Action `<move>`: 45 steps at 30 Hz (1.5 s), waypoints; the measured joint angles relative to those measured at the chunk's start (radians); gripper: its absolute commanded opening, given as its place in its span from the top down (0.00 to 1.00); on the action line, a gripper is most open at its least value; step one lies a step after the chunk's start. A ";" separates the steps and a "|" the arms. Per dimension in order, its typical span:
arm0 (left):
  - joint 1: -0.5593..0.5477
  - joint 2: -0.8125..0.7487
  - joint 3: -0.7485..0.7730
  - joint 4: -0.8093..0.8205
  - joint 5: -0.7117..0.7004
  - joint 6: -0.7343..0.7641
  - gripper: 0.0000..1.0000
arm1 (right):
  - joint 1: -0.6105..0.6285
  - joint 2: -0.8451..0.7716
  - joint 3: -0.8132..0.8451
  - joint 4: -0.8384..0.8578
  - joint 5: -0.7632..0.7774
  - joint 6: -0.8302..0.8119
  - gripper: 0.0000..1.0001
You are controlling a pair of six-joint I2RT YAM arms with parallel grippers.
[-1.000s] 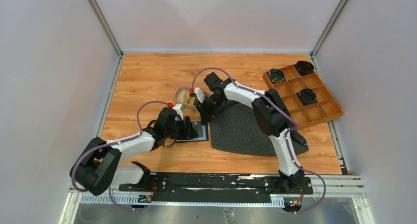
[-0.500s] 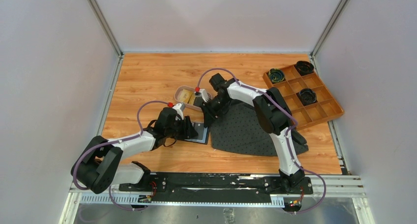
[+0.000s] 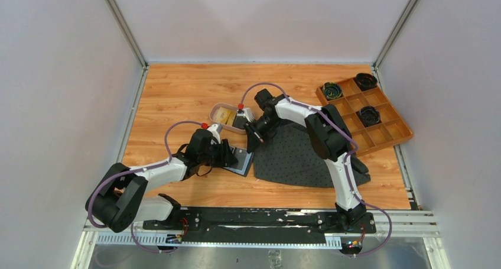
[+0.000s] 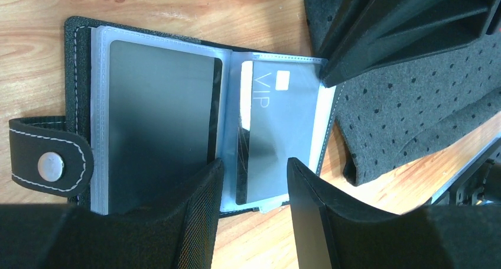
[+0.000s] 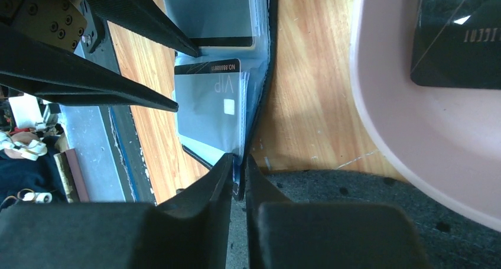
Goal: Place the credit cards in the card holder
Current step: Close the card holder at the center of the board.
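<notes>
From above, the card holder point(image 3: 241, 161) lies open on the wooden surface point(image 3: 177, 91) directly beneath the left jaws, its far corner meeting the right jaws; both arms hide much of it. Just beyond the right jaws sits a pink tray point(image 3: 213, 110) with a gold card point(image 3: 223, 112) and a black card point(image 3: 239, 122). A dark dotted felt mat point(image 3: 295, 156) spreads to their right, and an orange compartmented box point(image 3: 378, 136) lies well apart. Bare wood stretches left of and beyond the left jaws. At the left wrist, the left jaws stand apart with nothing between them, poised over the holder's near edge, which they cut off. A stitched snap tab point(image 4: 50, 162) with a metal stud lies to their left. Glossy clear sleeves hold a dark card point(image 4: 159, 121) and, straight ahead, a blue-grey card point(image 4: 277, 133) marked VIP. At the right wrist, the right jaws are nearly together, pinching the holder's black cover edge and a sleeve. The tray's curved wall rises to their right, its black card cropped by the frame, with the mat below.
</notes>
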 measured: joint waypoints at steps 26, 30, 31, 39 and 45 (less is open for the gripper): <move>0.118 -0.429 0.077 -0.359 -0.192 0.181 0.13 | -0.024 0.000 0.169 -0.158 0.085 -0.014 1.00; 0.118 -0.395 0.046 -0.338 -0.218 0.219 0.16 | -0.024 0.002 0.180 -0.184 0.092 -0.020 1.00; 0.118 -0.377 0.042 -0.330 -0.229 0.225 0.18 | -0.024 0.004 0.180 -0.190 0.092 -0.021 1.00; 0.118 -0.165 0.066 -0.262 -0.258 0.270 0.35 | -0.024 0.016 0.181 -0.211 0.092 -0.022 1.00; 0.118 -0.008 0.150 -0.241 -0.249 0.299 0.44 | -0.024 0.017 0.181 -0.214 0.088 -0.022 1.00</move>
